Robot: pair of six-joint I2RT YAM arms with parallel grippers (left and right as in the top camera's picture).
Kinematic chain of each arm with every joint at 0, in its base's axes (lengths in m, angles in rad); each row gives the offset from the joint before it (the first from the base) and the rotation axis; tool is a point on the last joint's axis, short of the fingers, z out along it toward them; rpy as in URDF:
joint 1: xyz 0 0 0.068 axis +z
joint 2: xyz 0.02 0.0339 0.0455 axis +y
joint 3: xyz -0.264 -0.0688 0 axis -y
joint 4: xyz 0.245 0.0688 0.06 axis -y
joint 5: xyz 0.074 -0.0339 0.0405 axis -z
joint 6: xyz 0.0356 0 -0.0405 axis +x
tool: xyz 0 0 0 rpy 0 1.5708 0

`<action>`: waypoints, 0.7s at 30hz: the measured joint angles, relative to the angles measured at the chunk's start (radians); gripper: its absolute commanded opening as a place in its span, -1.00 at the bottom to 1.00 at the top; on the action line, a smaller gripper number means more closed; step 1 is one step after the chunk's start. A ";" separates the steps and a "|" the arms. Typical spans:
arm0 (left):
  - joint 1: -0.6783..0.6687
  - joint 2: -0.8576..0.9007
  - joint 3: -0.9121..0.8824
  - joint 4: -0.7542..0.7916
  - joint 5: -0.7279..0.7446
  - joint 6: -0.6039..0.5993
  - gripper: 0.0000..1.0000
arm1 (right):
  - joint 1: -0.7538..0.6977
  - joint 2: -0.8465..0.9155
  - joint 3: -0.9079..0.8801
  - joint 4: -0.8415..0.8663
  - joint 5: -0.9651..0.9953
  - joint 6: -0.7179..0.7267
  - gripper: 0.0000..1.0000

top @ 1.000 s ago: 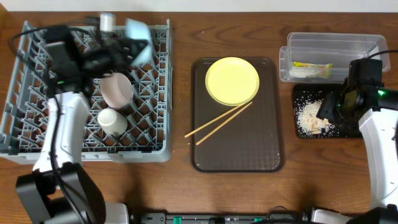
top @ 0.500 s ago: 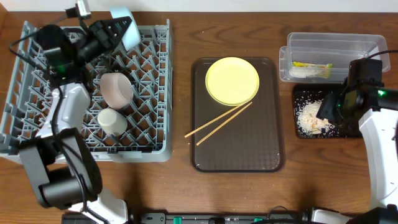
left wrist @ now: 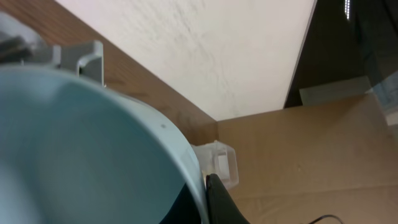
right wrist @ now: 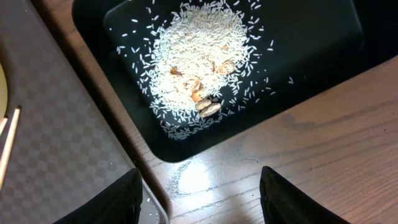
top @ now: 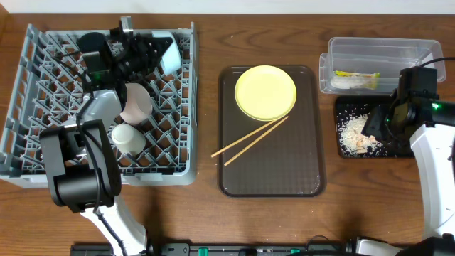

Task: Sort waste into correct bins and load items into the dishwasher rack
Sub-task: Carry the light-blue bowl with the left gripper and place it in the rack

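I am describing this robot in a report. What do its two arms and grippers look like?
The left arm and the right arm have white rounded shells and black joints, with thin black cables along them. The right arm shows a small green light. The right gripper has plain black fingers. No printed markings are visible.

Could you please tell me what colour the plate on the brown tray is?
Yellow. The plate shows best in the overhead view.

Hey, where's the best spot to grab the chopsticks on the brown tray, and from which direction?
Probably near the middle of the chopsticks, straight down from above, pinching across both sticks. They lie flat and diagonal on the brown tray, with their upper-right ends close to the yellow plate.
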 measured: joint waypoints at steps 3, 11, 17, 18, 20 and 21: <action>0.007 0.007 0.005 0.000 0.000 -0.002 -0.88 | 0.000 0.000 0.000 0.000 0.000 0.000 0.17; 0.037 0.011 0.006 -0.002 0.000 -0.003 -0.88 | 0.000 0.000 0.000 0.000 0.000 0.000 0.17; 0.044 0.012 0.014 -0.037 0.001 0.004 -0.68 | 0.000 0.000 0.000 0.000 0.000 0.000 0.18; 0.045 0.012 0.016 -0.053 0.000 0.003 -0.67 | 0.000 0.000 0.000 0.000 0.000 0.000 0.17; 0.051 0.012 0.016 -0.099 -0.003 0.012 -0.49 | 0.000 0.000 0.000 -0.001 0.000 0.000 0.18; 0.057 0.013 0.016 -0.119 -0.002 0.018 -0.48 | 0.000 0.000 0.000 -0.002 0.000 0.000 0.18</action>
